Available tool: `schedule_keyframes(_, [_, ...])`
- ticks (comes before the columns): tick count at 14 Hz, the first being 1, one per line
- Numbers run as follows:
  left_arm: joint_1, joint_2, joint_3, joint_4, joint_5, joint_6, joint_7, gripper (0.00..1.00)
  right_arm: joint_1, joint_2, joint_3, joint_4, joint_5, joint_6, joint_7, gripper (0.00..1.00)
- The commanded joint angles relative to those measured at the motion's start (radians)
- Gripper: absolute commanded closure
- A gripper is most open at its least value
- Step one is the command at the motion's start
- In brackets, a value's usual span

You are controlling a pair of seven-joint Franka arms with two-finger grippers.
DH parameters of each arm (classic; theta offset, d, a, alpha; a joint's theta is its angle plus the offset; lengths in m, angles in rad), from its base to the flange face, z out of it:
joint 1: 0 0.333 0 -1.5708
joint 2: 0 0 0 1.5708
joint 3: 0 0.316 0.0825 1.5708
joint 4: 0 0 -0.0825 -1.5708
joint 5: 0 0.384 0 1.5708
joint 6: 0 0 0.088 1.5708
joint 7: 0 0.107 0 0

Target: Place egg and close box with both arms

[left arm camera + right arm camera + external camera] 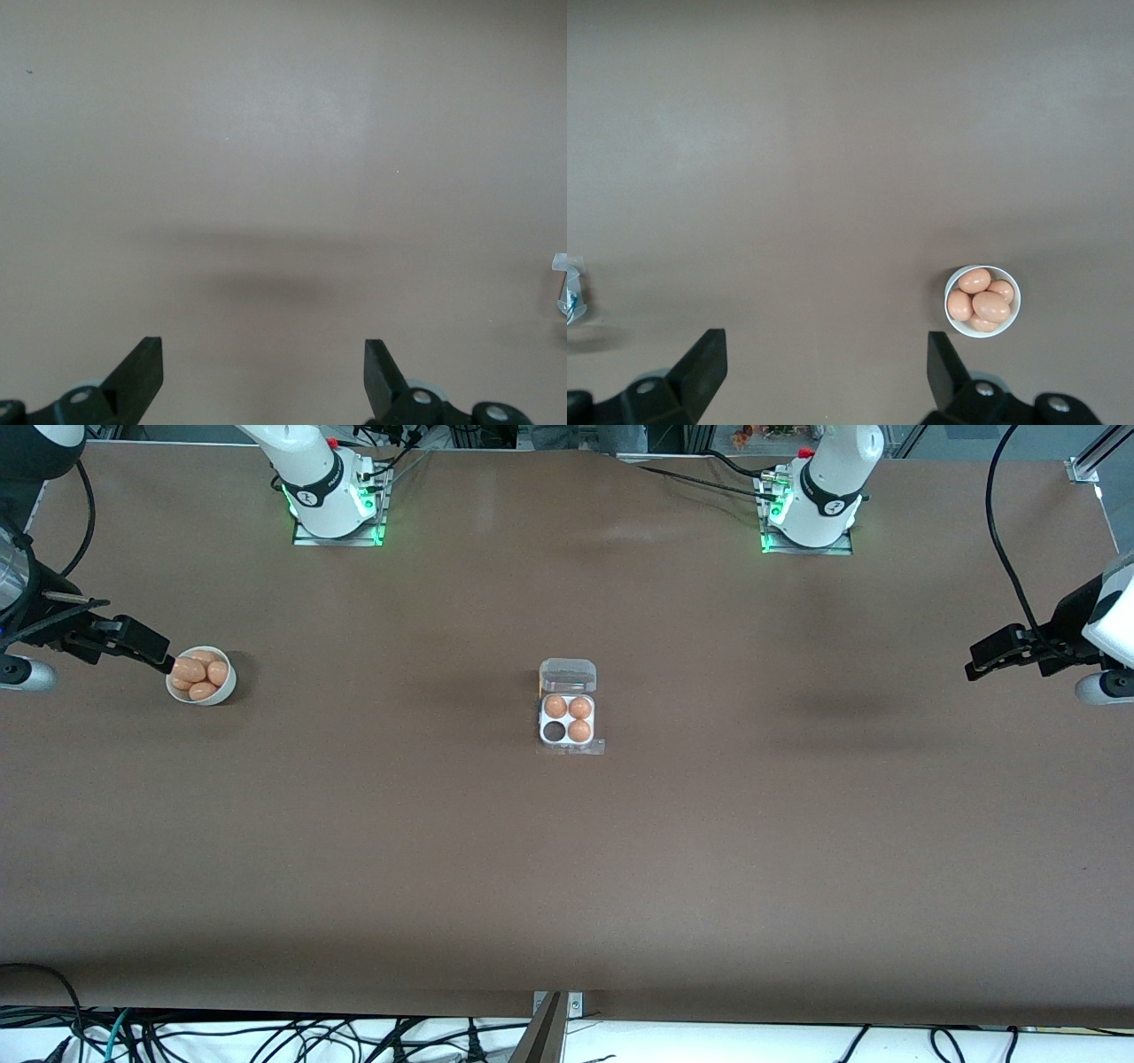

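Observation:
The box (567,721) sits mid-table, a white four-cell tray with its clear lid (567,676) folded back open. Three cells hold an orange-brown egg (579,731) each, and one cell (555,732) is empty. More eggs (190,670) lie in a white bowl (221,691) at the right arm's end of the table, also seen as the eggs (990,305) in the right wrist view. My right gripper (159,654) (827,350) hangs open over the table beside that bowl. My left gripper (979,662) (264,354) hangs open over bare table at the left arm's end, holding nothing.
The brown tabletop (567,886) is wide. Both arm bases (337,509) (811,518) stand along its edge farthest from the front camera. A corner of the box (574,292) (561,283) shows at the edge of each wrist view. Cables lie along the table's near edge.

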Motion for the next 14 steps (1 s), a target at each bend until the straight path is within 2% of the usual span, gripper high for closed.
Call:
schedule_keyframes(1, [0.009,0.01,-0.005,0.03,-0.012,-0.026,0.023,0.0,-0.003,0.003,-0.003,0.02,0.015,-0.02,-0.018,0.0])
schedule_keyframes(4, [0.009,0.01,-0.005,0.03,-0.012,-0.026,0.023,0.0,-0.005,0.005,-0.007,0.017,0.015,-0.02,-0.042,0.0])
schedule_keyframes(7, [0.009,0.01,-0.005,0.03,-0.012,-0.026,0.023,0.0,-0.009,0.026,-0.069,0.007,0.017,-0.018,-0.155,0.0])
schedule_keyframes(11, [0.009,0.01,-0.005,0.03,-0.012,-0.026,0.023,0.0,-0.017,0.1,-0.197,-0.006,0.018,-0.027,-0.471,0.0])
schedule_keyframes(14, [0.009,0.01,-0.005,0.03,-0.012,-0.026,0.023,0.0,-0.018,0.109,-0.268,-0.106,0.032,0.02,-0.551,0.0])
